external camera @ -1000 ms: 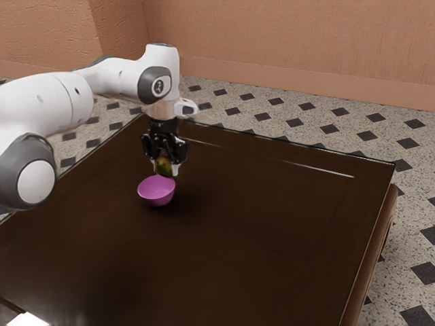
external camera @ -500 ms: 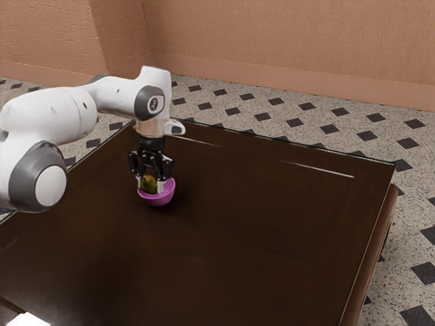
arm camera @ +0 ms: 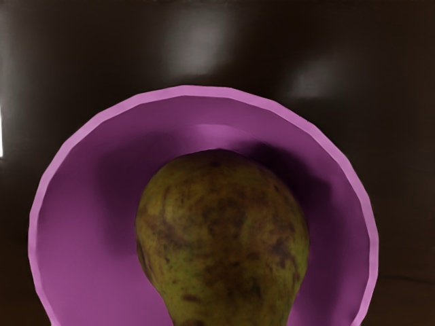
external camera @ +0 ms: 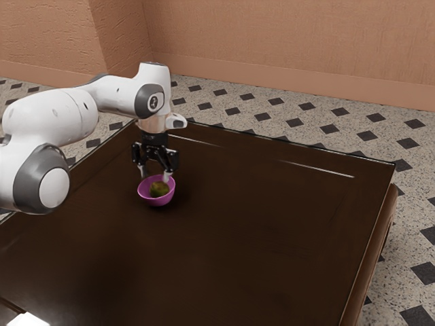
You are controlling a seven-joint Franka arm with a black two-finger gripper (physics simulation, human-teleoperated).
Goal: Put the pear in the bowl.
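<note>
Salmon-coloured walls [external camera: 285, 34] rose behind a speckled floor [external camera: 353, 121] with dark diamonds and a glossy dark-brown table [external camera: 258, 231]. Over it reached a white jointed arm [external camera: 51, 115], its black two-finger gripper [external camera: 155, 175] spread wide and holding nothing above a round magenta bowl [external camera: 158, 201]. Inside lay a mottled green-brown pear [arm camera: 224, 231].

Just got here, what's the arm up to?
The Franka arm is placing a pear in a bowl. The pear sits inside the pink-purple bowl, which stands on the dark table. The end effector is right above it with its fingers spread, so the pear looks released. The arm has yet to back away from the bowl.
</note>
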